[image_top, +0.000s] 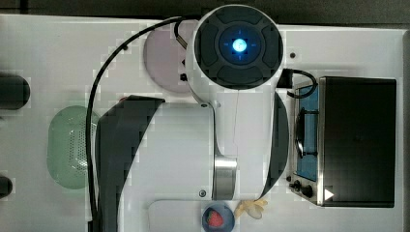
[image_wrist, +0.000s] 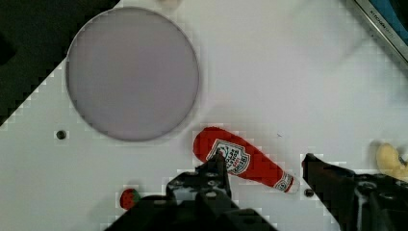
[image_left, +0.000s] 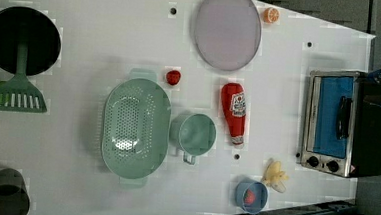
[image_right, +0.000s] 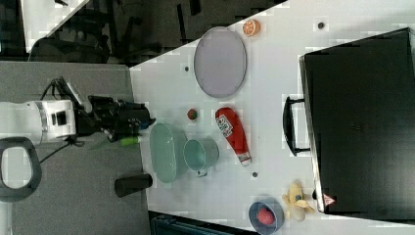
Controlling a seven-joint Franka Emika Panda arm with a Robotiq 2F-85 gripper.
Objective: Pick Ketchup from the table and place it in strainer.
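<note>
The ketchup is a red squeeze bottle with a white cap and label. It lies flat on the white table between the lilac plate and the green cup. In the wrist view the ketchup lies on the table below my gripper, whose fingers stand open and wide apart with nothing held. The strainer, a pale green oval basket full of holes, sits just past the cup, also seen as the strainer and the strainer. My gripper hangs well above the table.
A toaster oven stands at the left view's right. Around it lie a banana, a blue bowl holding a red fruit, a strawberry and an orange slice. A green spatula and black pan lie at the left view's left.
</note>
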